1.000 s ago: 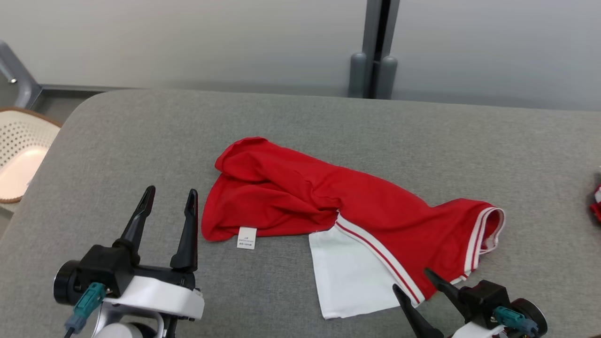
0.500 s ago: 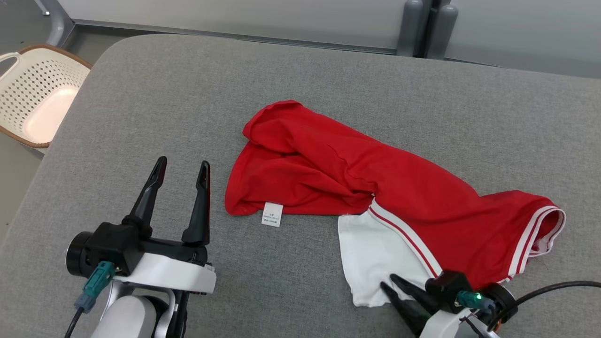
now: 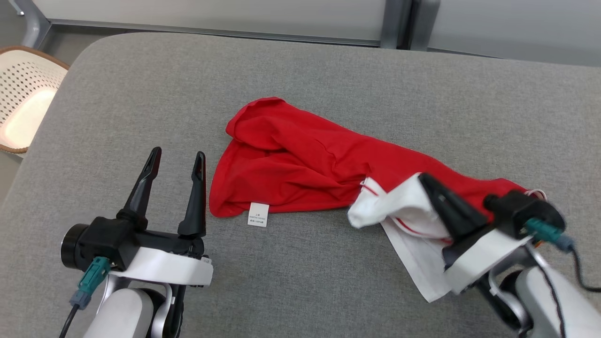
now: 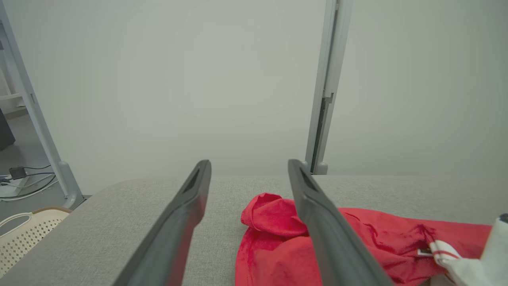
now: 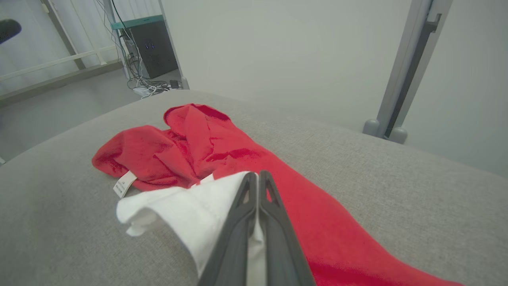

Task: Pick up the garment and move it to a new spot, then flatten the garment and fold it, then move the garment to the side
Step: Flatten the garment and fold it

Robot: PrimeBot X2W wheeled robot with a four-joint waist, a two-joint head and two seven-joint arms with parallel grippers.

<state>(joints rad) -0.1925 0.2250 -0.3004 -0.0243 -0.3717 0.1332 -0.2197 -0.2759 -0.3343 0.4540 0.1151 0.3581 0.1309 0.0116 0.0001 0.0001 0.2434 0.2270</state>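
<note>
The garment (image 3: 305, 164) lies crumpled mid-tabletop (image 3: 328, 61); the right pincer (image 3: 426, 182) is clamped on its white flap (image 3: 399, 206), while the left pincer (image 3: 178, 154) stands apart, clear of the cloth; lift slowly and high, so the red bulk trails free and the thin pinch holds; a second ago the right pincer was spread and the flap lay flat.
</note>
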